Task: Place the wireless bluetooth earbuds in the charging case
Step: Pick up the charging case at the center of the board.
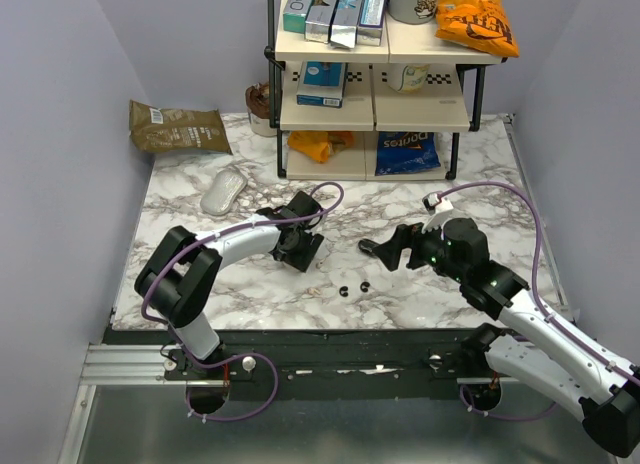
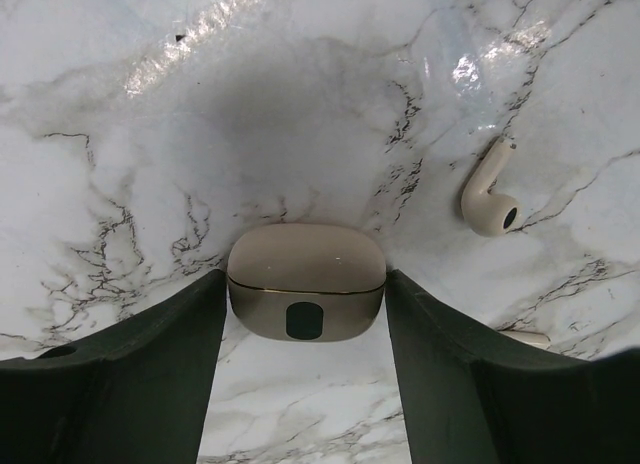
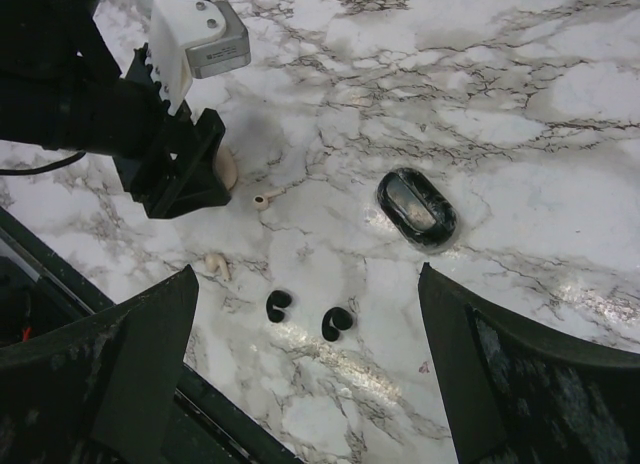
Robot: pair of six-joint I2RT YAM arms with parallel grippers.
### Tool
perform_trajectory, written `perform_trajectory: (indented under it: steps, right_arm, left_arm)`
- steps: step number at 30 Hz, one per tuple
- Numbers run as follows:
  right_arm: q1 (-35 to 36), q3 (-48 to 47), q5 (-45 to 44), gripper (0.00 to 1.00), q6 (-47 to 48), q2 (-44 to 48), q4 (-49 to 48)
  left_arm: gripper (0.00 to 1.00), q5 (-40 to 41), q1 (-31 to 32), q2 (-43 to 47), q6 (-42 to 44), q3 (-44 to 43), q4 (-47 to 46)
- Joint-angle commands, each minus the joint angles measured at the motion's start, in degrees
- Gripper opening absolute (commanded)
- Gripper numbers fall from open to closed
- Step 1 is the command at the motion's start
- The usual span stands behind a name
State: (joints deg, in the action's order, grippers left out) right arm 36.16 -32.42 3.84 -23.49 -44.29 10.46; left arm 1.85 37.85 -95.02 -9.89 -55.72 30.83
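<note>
Two black earbuds point(image 3: 278, 305) side by side on the marble table point(image 3: 560, 104), near the black oval case point(image 3: 415, 209), below spread, empty right fingers point(image 3: 130, 364); left fingers point(image 2: 150, 364) flanking a beige case point(image 2: 305, 279) beside a beige earbud point(image 2: 488, 199).

Marble tabletop point(image 1: 300, 306) bears two black earbuds point(image 3: 279, 305) side by side, black oval pod point(image 3: 416, 209) nearby, beige case point(image 2: 305, 281), one beige stemmed earbud point(image 2: 489, 196) beside it, brown bag point(image 1: 178, 127)

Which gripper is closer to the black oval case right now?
Right. The right gripper hovers open with the black oval case just ahead of its fingers. The left gripper sits farther off on the case's left, its fingers flanking a beige case.
</note>
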Motion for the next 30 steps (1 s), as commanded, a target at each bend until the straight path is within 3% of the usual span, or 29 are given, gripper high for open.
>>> perform_trajectory:
  steps: [1,6,11,15,16,20,22,26,30]
  right_arm:
    - [0.1,0.0,0.7,1.00,0.7,0.5,1.7]
    - [0.2,0.0,0.6,1.00,0.8,0.6,1.7]
    - [0.1,-0.3,0.6,1.00,0.8,0.6,1.8]
    - [0.1,-0.8,0.9,1.00,0.5,0.9,1.8]
    - [0.1,-1.1,1.0,1.00,0.4,0.8,1.9]
    - [0.1,-3.0,1.6,1.00,-0.3,0.3,1.9]
    - [0.1,-4.0,1.7,1.00,-0.8,-0.2,2.0]
    - [0.1,-7.5,1.0,1.00,-2.2,-1.9,1.8]
    - [0.2,-9.8,4.9,1.00,-1.5,-2.7,-0.7]
  left_arm:
    - [0.69,0.9,0.3,-1.7,0.5,0.4,-0.4]
    - [0.62,0.2,0.3,-1.8,0.5,0.4,-0.1]
    - [0.48,-0.2,0.4,-1.0,0.4,0.2,0.3]
    - [0.31,0.3,0.3,2.9,-0.7,0.1,-0.1]
    - [0.21,0.5,0.4,5.7,-1.1,0.1,-0.6]
    - [0.06,0.6,0.3,13.7,-3.1,0.9,-5.2]
    - [0.00,0.2,0.4,19.0,-4.0,2.0,-10.2]
    - [0.00,-4.1,0.7,27.8,-5.1,10.8,-24.3]
    - [0.00,-8.0,2.5,35.1,-5.1,21.6,-48.1]
